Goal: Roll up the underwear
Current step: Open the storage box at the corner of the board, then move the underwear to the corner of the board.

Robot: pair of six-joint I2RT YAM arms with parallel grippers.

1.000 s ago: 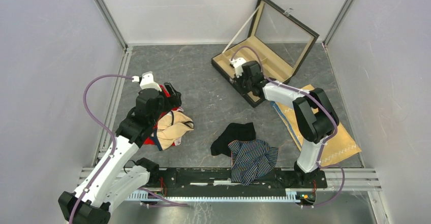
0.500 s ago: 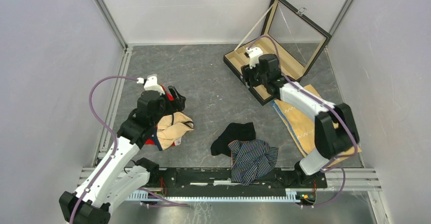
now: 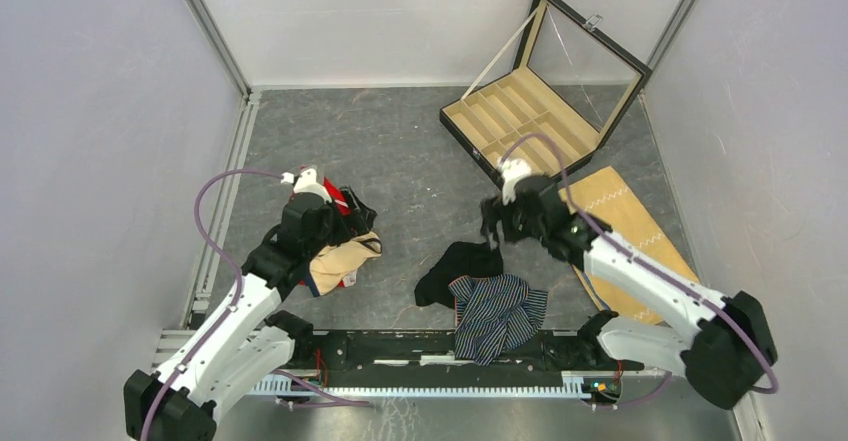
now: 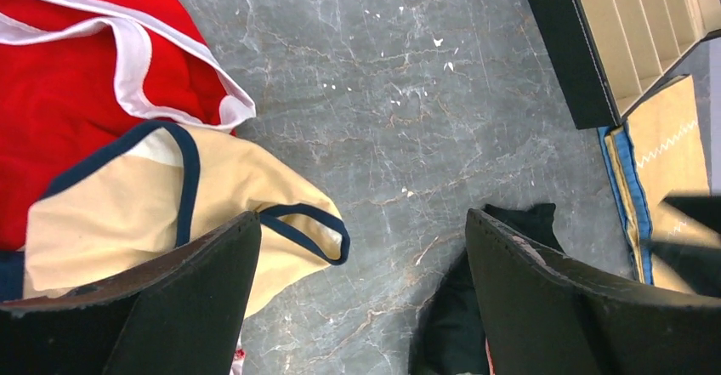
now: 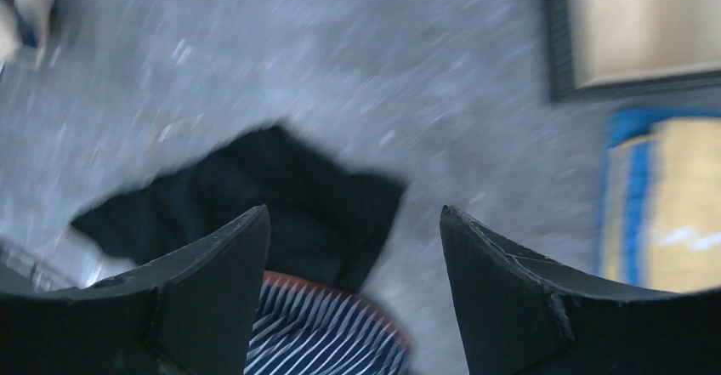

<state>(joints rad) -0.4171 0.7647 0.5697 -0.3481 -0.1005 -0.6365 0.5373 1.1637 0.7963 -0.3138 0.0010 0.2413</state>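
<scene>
Two pieces of underwear lie near the front middle of the table. The navy one with pale stripes (image 3: 498,311) overlaps the plain black one (image 3: 460,269). My right gripper (image 3: 492,225) hovers open just above the black piece's far right corner. In the blurred right wrist view, its fingers (image 5: 353,213) frame the black fabric (image 5: 255,192) and the striped edge (image 5: 323,332), with nothing held. My left gripper (image 3: 356,208) is open over the pile at the left. Between its empty fingers (image 4: 362,215) is bare table, and the black underwear (image 4: 451,324) peeks in at the lower right.
A cream garment with navy trim (image 3: 338,257) and a red one (image 4: 76,77) lie under the left gripper. An open black box with tan compartments (image 3: 520,121) stands at the back right. A flat tan cloth with zigzag stitching (image 3: 625,226) lies on the right.
The right arm swung from the box back toward the middle, over the black underwear, and its jaws opened. The box shifted right. The left gripper edged forward slightly.
</scene>
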